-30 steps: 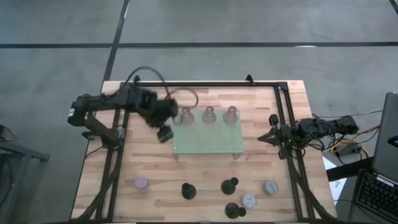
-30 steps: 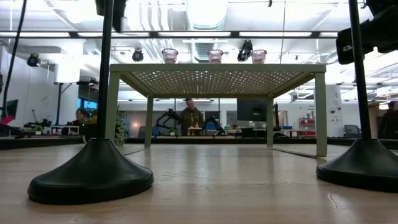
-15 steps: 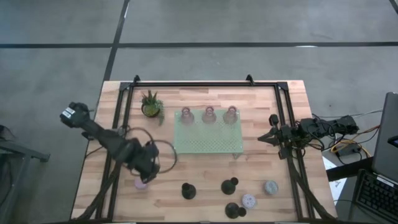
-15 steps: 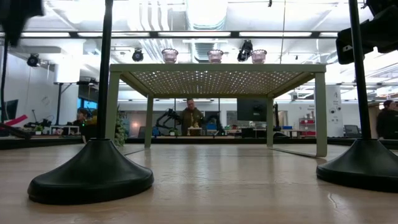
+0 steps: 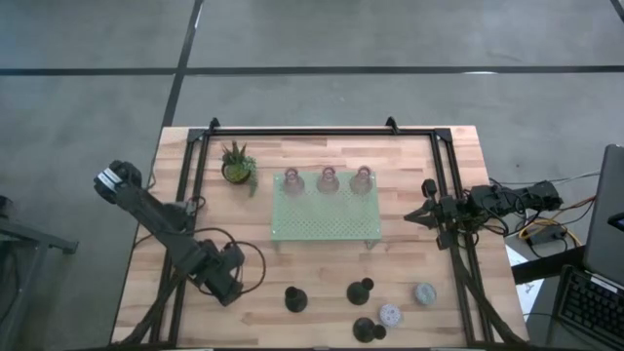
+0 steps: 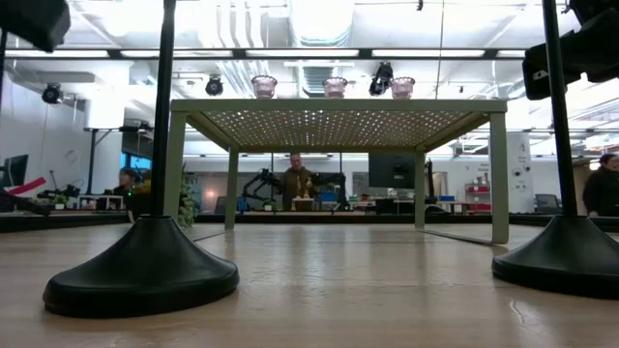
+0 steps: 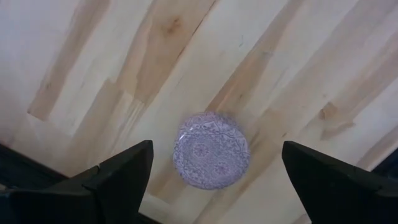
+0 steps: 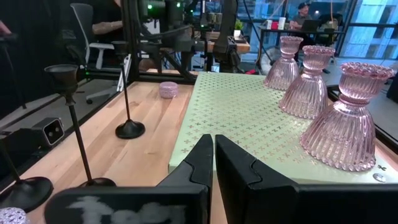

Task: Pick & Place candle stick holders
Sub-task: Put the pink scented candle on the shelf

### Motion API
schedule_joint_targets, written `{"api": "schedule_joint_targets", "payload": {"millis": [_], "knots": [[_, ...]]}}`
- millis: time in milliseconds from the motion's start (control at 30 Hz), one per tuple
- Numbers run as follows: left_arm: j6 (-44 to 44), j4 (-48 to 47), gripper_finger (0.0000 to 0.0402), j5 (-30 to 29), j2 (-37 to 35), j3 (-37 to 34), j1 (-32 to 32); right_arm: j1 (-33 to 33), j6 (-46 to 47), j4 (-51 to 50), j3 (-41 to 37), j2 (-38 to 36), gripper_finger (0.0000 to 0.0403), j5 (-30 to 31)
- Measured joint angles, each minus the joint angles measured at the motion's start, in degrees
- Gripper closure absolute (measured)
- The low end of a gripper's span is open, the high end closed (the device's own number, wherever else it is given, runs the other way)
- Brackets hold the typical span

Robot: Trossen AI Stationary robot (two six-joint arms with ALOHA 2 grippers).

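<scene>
Lilac holder beneath left gripper overhead

Three pink glass holders atop green perforated tray; three black bases on table.

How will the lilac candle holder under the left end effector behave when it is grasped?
The lilac candle holder looks like cut glass with a patterned surface, so it is probably stiff, breakable and somewhat slippery. It appears low and round, so it seems unlikely to tip, though it might slide on the smooth table. The left end effector hangs open above it, fingers on both sides.
</scene>
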Motion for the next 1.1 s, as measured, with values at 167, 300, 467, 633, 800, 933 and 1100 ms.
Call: {"api": "schedule_joint_targets", "payload": {"millis": [167,300,467,633,800,933,1100], "knots": [[-5.3,4.3,0.0041,0.2,0.1,-3.6,-2.6,0.0,0.0,0.0,0.0,0.0,0.039,0.0],[-8.1,6.8,0.0041,0.5,0.1,-5.6,-4.6,0.0,0.0,0.0,0.0,0.0,0.039,0.0],[-9.8,8.1,0.0042,0.5,0.1,-6.8,-5.4,0.0,0.0,0.0,0.0,0.0,0.039,0.0],[-10.7,12.1,0.0043,0.3,0.1,-8.9,-5.6,0.0,-0.1,0.0,0.0,0.0,0.039,0.0],[-12.1,13.8,0.0044,1.7,0.1,-11.2,-6.0,0.0,-0.1,0.0,0.0,0.0,0.039,0.0],[-12.8,17.0,0.0044,1.6,0.1,-12.4,-6.0,0.0,0.0,0.0,0.0,0.0,0.039,0.0],[-14.1,18.0,0.0044,1.6,0.1,-12.4,-6.0,0.0,-0.1,0.0,0.0,0.0,0.039,0.0]]}}
